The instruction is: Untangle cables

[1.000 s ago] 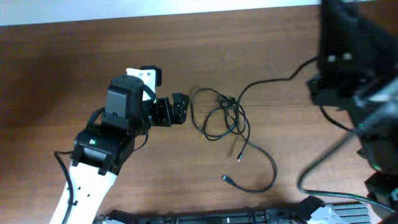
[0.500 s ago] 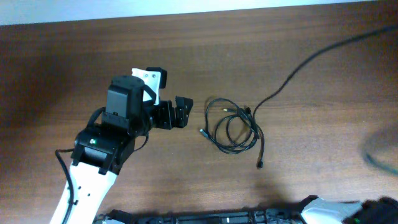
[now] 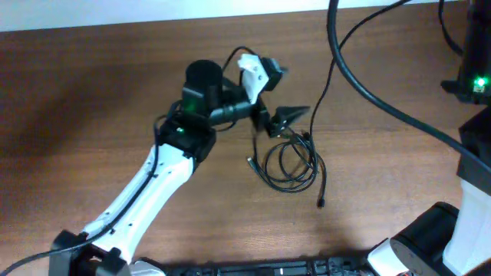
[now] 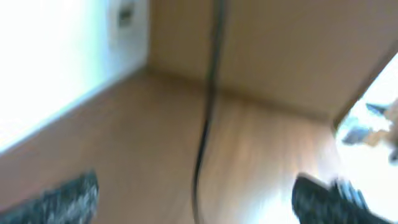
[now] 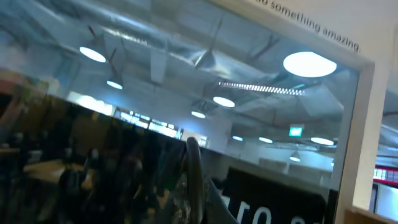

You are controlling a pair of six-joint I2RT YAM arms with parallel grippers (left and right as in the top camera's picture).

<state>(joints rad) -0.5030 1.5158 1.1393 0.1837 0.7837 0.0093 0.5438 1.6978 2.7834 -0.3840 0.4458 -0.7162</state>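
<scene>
Brown wood-grain table (image 3: 92, 92), overhead view. The cables (image 3: 291, 165) lie as one loose coil of thin black cord near the middle of the table. The coil sits a little toward the right edge, about midway between the far edge and the edge with the arm bases. One plug end (image 3: 321, 203) trails out toward the near-right corner; another pokes out on the coil's left side. A single thin strand (image 3: 322, 93) leaves the coil's top and runs toward the far edge.

The left gripper (image 3: 285, 121) sits at the far side of the coil, over its top loops; contact cannot be told from above. Left wrist view is heavily blurred. Two dark fingertips (image 4: 68, 198) show at the bottom corners, spread wide, with a thin dark cord (image 4: 208, 124) running between them unpinched. Fingers released.

The right arm (image 3: 476, 199) stands at the right edge, green light (image 3: 481, 82) lit. The right gripper lies outside the overhead view, its fingers shut. The right wrist camera faces ceiling lights (image 5: 310, 64). A thick black arm wire (image 3: 383, 107) arcs over the far-right corner.
</scene>
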